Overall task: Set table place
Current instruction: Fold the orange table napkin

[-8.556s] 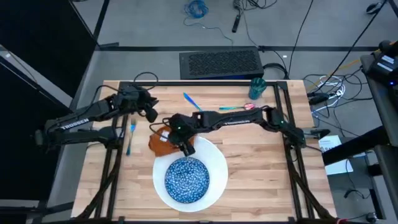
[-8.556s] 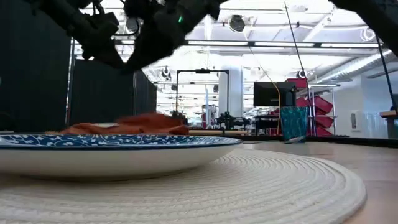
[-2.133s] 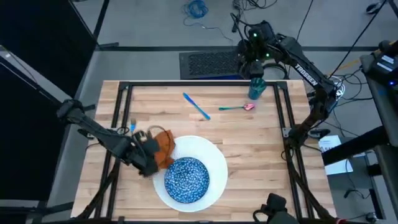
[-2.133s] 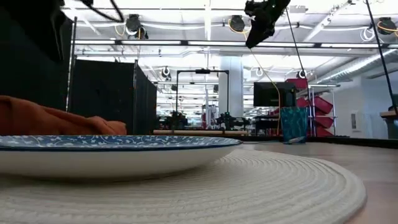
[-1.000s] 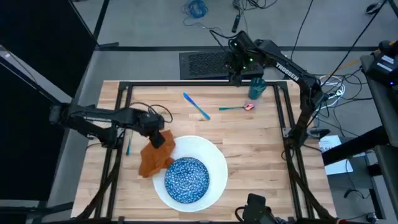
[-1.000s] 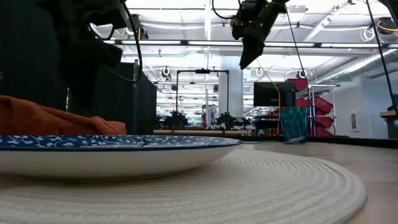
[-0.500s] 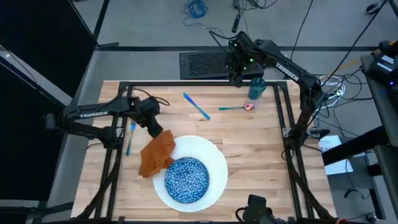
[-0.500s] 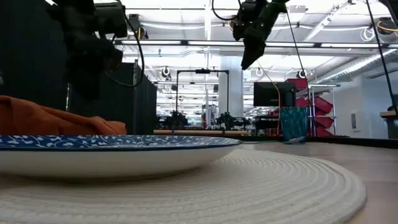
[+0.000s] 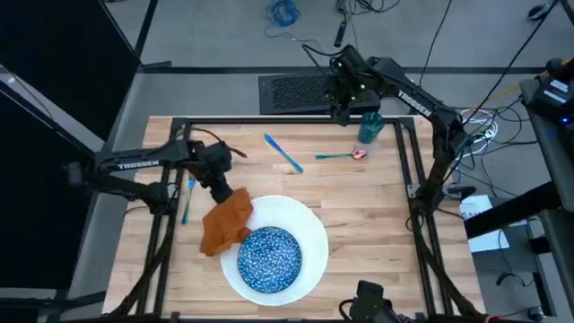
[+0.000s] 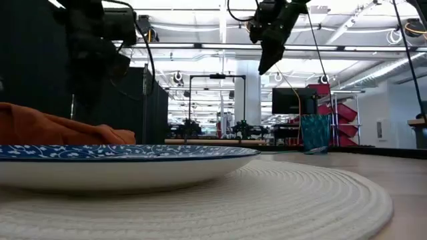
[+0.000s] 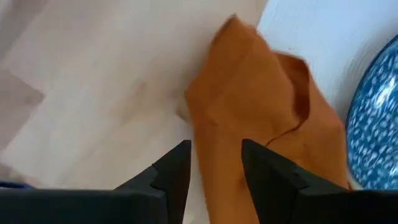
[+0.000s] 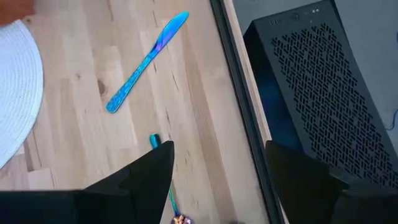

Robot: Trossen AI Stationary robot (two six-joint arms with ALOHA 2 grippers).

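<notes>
Left of centre in the overhead frame: left gripper (image 9: 222, 186) parted, positioned just above-left of the napkin (image 9: 225, 224) | napkin draped over placemat edge | right gripper (image 9: 339, 111) spread, raised at upper right.

A black perforated case (image 9: 317, 91) sits on the floor beside loose cables (image 9: 283, 13).

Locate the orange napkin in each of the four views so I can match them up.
High view: orange napkin lies crumpled at the white placemat's left rim.
Low view: orange folds at the left edge, behind the blue bowl.
Left wrist view: fills the middle, beside the plate.
Right wrist view: not identifiable.
Shared landmark: the white placemat.
</notes>
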